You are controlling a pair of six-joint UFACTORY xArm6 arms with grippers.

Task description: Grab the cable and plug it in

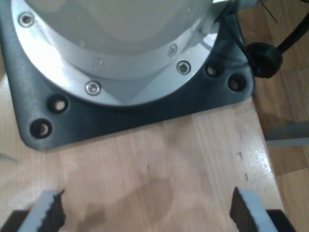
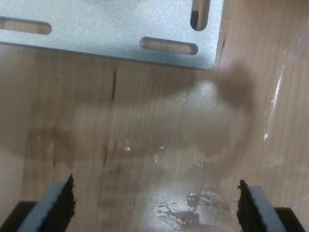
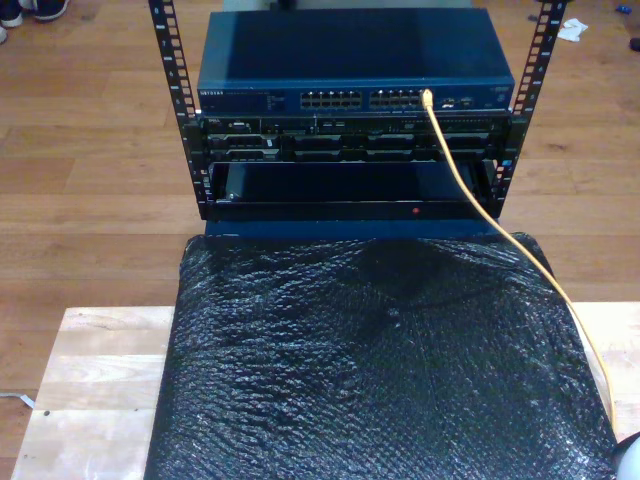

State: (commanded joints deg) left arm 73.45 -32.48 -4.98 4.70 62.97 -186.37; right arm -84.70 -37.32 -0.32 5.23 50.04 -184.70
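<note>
Both wrist views look down on bare bench wood point(image 1: 159, 159): my first tool point(image 1: 147, 212) and my second tool point(image 2: 157, 205) gape wide, empty. In the exterior view the cable point(image 3: 480, 205) runs from the switch point(image 3: 350, 60) port at 12 o'clock toward 5 o'clock across black wrap point(image 3: 380, 360).

The cable point(image 3: 478, 196) runs off the exterior view's right near edge, its near end cut off, and its plug at the switch point(image 3: 355, 62) is too small to make out.

table point(image 1: 159, 159) glossy wood | sheet point(image 3: 380, 370) crinkled black plastic | plate point(image 2: 106, 24) matt metal
</note>
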